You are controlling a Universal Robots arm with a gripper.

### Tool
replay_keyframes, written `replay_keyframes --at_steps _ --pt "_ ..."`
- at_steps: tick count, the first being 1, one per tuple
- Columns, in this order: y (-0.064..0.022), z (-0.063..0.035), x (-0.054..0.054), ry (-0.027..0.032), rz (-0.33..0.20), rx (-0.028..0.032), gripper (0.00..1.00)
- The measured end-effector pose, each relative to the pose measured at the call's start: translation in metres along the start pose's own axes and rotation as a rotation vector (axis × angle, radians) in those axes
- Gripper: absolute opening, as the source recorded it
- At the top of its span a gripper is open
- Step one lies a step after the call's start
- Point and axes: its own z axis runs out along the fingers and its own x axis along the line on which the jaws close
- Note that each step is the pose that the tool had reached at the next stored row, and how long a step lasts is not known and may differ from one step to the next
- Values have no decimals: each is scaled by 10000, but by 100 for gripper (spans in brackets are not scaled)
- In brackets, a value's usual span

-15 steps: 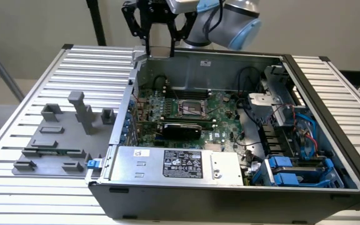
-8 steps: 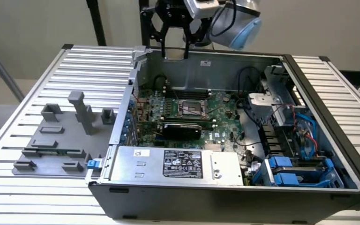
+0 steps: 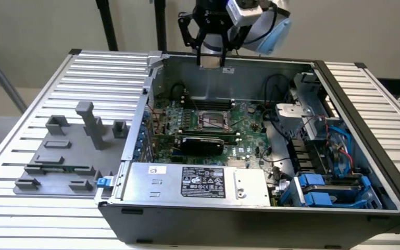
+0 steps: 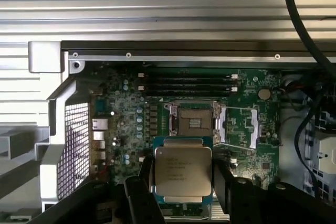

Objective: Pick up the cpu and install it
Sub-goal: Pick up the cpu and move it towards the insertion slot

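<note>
The cpu (image 4: 182,174), a flat square chip with a silvery top and a green rim, sits between my gripper's (image 4: 182,182) black fingers (image 4: 146,177), which are shut on its two sides. In the exterior view the gripper (image 3: 211,52) hangs high over the far wall of the open computer case (image 3: 255,221), with the cpu (image 3: 211,61) seen at its tips. The motherboard's open socket (image 4: 191,121) lies below and a little beyond the chip, its metal load plate (image 4: 242,127) swung aside. The same socket (image 3: 214,121) shows in the middle of the board.
A grey fixture plate with upright blocks (image 3: 68,151) lies on the slatted table at the exterior view's left. Inside the case are the power supply (image 3: 196,182), blue drive bays (image 3: 325,190), loose cables (image 3: 304,140) and memory slots (image 4: 186,82).
</note>
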Motion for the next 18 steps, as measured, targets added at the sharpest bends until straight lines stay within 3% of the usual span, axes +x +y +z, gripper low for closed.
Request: replay_keyframes --at_steps 14,18 --pt "67 256 -288 0 0 -1 55" --pt "68 292 -309 36 1 2 55"
